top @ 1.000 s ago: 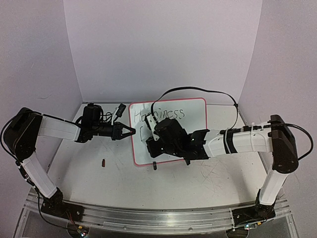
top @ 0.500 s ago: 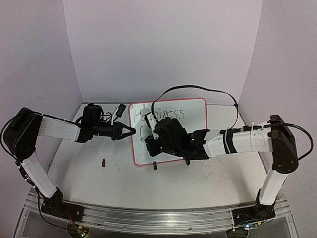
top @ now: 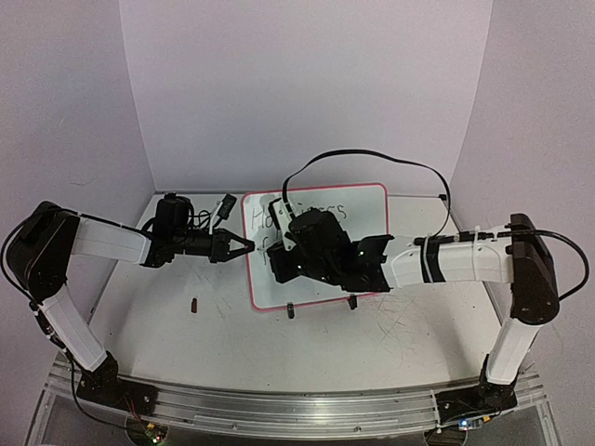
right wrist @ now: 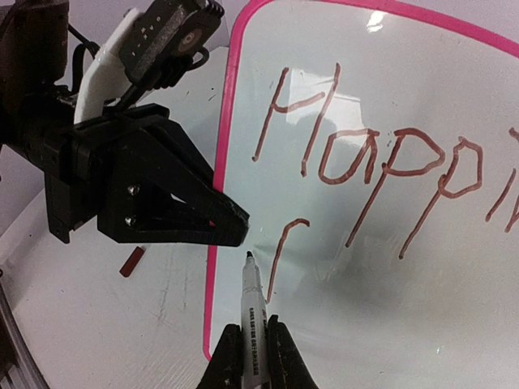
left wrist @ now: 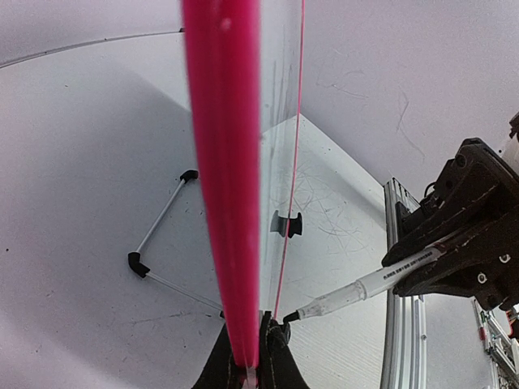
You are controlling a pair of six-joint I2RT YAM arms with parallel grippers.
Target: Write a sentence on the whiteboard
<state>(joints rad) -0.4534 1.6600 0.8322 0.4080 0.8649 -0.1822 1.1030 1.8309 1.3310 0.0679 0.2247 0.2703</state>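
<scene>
The whiteboard [top: 367, 223] stands tilted at the table's middle, its pink frame edge-on in the left wrist view [left wrist: 220, 162]. My left gripper [top: 244, 247] is shut on its left edge [left wrist: 251, 356]. The sentence [right wrist: 365, 158] shows "Happi" in the right wrist view, with one curved stroke [right wrist: 280, 251] starting a second line; in the top view my right arm hides part of it. My right gripper [top: 279, 265] is shut on a white marker [right wrist: 253, 312], whose tip is at the board just left of that stroke. The marker also shows in the left wrist view [left wrist: 365, 285].
A small dark red cap [top: 194, 305] lies on the table left of the board. Two black clip feet [top: 290, 311] hold the board's lower edge. A wire stand [left wrist: 162, 243] is behind the board. The right arm's cable [top: 372, 160] arcs above it.
My right gripper with the marker has moved a little up and back over the board's left part, hiding more of the lettering. The left gripper and the board have not moved.
</scene>
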